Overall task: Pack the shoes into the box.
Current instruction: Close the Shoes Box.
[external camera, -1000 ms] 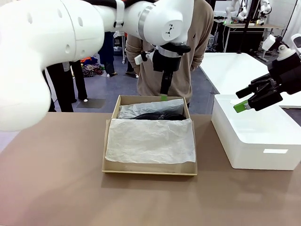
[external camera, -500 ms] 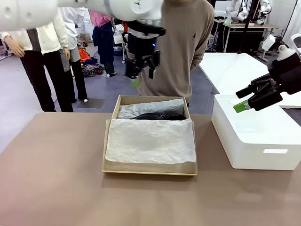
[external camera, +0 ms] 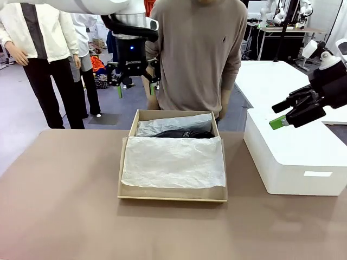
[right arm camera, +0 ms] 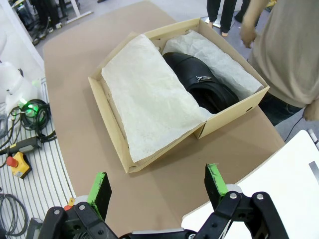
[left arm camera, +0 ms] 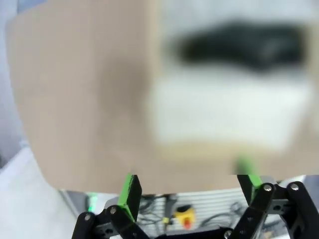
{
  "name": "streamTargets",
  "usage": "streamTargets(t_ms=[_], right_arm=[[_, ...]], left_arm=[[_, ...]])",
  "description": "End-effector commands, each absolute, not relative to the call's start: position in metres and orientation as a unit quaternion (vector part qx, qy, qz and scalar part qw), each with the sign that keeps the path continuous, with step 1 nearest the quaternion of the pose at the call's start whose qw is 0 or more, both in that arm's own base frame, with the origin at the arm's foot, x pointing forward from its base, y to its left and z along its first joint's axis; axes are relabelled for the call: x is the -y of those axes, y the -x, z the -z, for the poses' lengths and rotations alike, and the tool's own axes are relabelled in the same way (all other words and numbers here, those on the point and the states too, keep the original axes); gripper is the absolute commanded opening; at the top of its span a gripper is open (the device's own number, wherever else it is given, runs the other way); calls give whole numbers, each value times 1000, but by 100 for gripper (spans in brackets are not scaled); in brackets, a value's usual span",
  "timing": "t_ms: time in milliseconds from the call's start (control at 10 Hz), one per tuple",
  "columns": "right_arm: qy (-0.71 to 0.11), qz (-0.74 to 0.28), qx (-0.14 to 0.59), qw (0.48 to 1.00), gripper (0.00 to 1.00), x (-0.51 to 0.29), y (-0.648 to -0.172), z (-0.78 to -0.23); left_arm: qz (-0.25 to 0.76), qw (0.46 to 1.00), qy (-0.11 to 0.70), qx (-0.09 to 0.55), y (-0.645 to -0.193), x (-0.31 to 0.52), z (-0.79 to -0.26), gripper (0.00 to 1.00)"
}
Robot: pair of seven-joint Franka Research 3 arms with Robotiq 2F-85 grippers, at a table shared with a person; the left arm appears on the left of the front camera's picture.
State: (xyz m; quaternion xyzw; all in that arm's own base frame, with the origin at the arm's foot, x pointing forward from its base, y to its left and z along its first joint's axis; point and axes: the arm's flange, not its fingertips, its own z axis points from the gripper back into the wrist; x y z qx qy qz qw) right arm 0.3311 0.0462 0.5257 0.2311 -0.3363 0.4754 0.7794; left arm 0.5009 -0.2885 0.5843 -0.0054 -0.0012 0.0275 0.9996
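You are looking across a brown bench (external camera: 59, 211) whose left half is lying bare, with grey floor (external camera: 111, 105) opening out beyond its far edge. Your left pincer (external camera: 135, 91) is hanging in the air high above the bench, just left of the box's far corner, with its fingers spread wide and gripping nothing. Its own wrist view is coming through blurred.

The box (external camera: 126, 187) is sitting at the middle of the bench. The shoes (external camera: 182, 133) are lying in its far end, and white tissue paper (external camera: 173, 162) is covering the near part. A person (external camera: 200, 54) in a tan sweater is standing right behind the box.

A strip of bare bench is running along the near edge, and a narrow gap is separating the box from a white box (external camera: 293, 157) on the right. Your right pincer (external camera: 282, 116) is hovering over that white box's far side, released and empty. Another white bench (external camera: 265, 81) is standing farther back.
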Motion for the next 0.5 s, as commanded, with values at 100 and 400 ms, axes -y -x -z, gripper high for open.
streamTargets(t_ms=[100,400], right_arm=[[-242,-482,348,766,100,-45,-334,-525],[-242,-482,348,766,100,-45,-334,-525]], left_arm=[[-28,1000,5,1,-501,288,-584,100],[-28,1000,5,1,-501,288,-584,100]])
